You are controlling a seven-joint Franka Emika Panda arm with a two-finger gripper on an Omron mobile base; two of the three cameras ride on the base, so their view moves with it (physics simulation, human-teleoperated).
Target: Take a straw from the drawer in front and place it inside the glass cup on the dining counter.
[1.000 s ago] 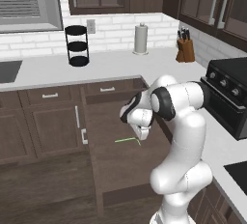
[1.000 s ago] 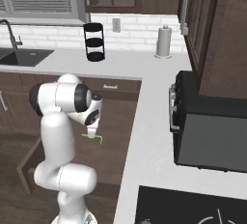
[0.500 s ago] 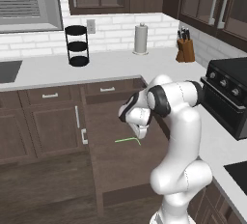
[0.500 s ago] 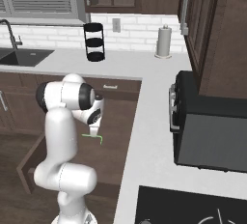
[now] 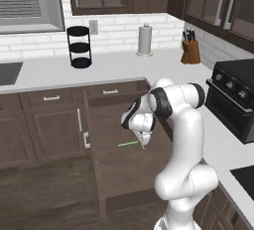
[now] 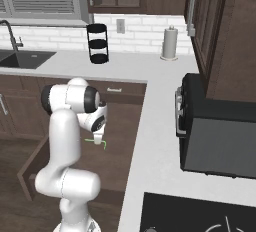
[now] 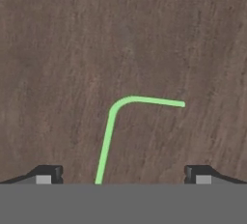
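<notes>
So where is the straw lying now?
The straw lies on the open drawer's wooden bottom, directly under the open end effector, left of the corner counter.

No legible text, label, brand, number or sign is found on any surface in these views.
</notes>
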